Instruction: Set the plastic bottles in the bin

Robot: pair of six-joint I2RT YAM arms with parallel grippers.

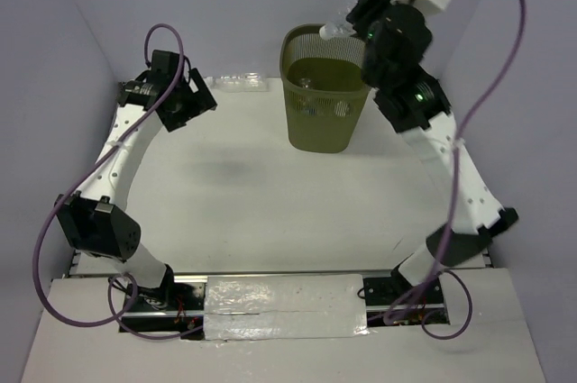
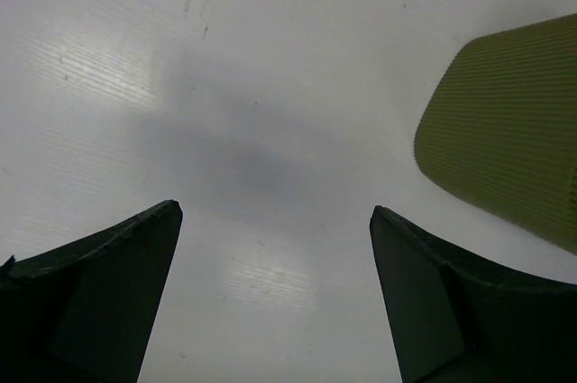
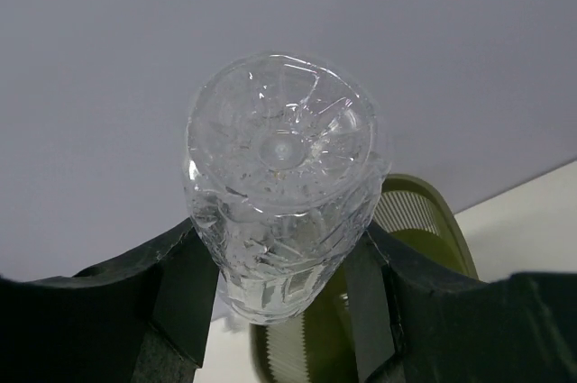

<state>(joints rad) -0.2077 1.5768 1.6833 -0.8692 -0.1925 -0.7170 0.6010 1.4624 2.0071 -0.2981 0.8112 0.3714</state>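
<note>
The olive-green mesh bin (image 1: 325,126) stands at the back of the table. My right gripper (image 1: 353,21) is shut on a clear plastic bottle (image 1: 334,31) and holds it above the bin's far right rim. In the right wrist view the bottle (image 3: 279,176) points its base at the camera between my fingers (image 3: 185,288), with the bin's rim (image 3: 442,221) below. Another clear bottle (image 1: 311,99) lies inside the bin. A third bottle (image 1: 236,82) lies on the table at the back, left of the bin. My left gripper (image 1: 200,96) is open and empty near it.
The left wrist view shows bare white table between the open left gripper (image 2: 275,216) and the bin's wall (image 2: 514,131) at the right. Grey walls enclose the table on three sides.
</note>
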